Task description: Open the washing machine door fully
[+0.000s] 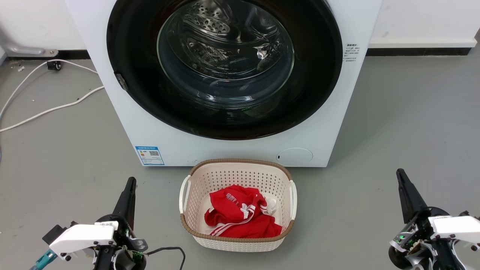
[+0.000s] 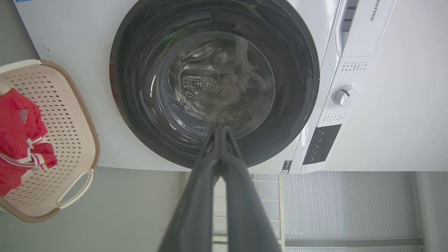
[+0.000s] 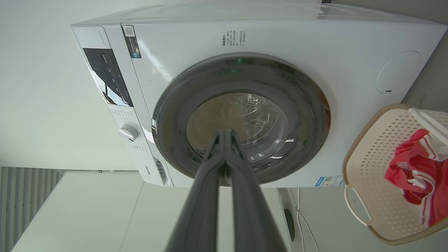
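Note:
The white washing machine (image 1: 112, 67) stands in front of me on the grey floor. Its round glossy black door (image 1: 135, 93) with the clear glass bowl lies flat against the front, closed. The door (image 2: 133, 105) and the door (image 3: 308, 115) also face both wrist cameras. My left gripper (image 1: 131, 182) hovers low at the lower left, fingers together and empty, well short of the machine. My right gripper (image 1: 400, 173) sits at the lower right, fingers together too, holding nothing. Both pairs of fingertips, left (image 2: 219, 128) and right (image 3: 224, 131), meet at a point.
A cream laundry basket (image 1: 187, 187) with a red garment (image 1: 240, 215) stands on the floor just before the machine, between my arms. White cables (image 1: 48, 108) trail over the floor at the left. A blue label (image 1: 149, 155) and round cap (image 1: 294, 156) mark the machine's lower front.

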You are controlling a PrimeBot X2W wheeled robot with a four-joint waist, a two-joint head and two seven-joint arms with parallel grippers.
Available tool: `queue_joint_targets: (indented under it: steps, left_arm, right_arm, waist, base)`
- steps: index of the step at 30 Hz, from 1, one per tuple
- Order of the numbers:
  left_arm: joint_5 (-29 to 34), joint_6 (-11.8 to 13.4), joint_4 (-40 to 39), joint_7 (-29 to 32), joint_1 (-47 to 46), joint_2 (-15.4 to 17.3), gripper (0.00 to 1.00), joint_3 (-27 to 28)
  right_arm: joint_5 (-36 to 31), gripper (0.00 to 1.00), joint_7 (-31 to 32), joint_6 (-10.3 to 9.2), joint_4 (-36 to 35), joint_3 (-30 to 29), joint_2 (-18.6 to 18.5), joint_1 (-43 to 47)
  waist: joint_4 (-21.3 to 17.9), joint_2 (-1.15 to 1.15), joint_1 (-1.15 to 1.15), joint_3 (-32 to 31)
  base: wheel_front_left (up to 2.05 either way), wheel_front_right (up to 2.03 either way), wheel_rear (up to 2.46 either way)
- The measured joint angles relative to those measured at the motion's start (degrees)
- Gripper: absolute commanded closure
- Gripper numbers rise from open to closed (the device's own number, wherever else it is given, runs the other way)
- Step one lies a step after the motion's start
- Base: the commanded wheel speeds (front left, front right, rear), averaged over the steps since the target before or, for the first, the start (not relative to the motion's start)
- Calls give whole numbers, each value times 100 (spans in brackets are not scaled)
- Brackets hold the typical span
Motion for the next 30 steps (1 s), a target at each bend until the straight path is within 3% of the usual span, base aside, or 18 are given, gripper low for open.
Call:
queue_joint_targets:
  steps: [16,17,30]
  left_arm:
    - [33,0,0,18,0,-7,100,11]
    - [33,0,0,18,0,-7,0,12]
    - [201,8,49,-250,130,-42,0,-223]
  right_arm:
    - [-33,100,7,-1,1,-20,12,-1]
    - [-33,0,7,0,1,-20,12,-1]
    - [-134,0,-254,-1,-56,152,37,170]
  waist:
    - [0,0,0,0]
    - [0,0,0,0]
    - [-12,0,1,7]
  base:
    - [0,0,0]
    - [0,0,0]
    - [0,0,0]
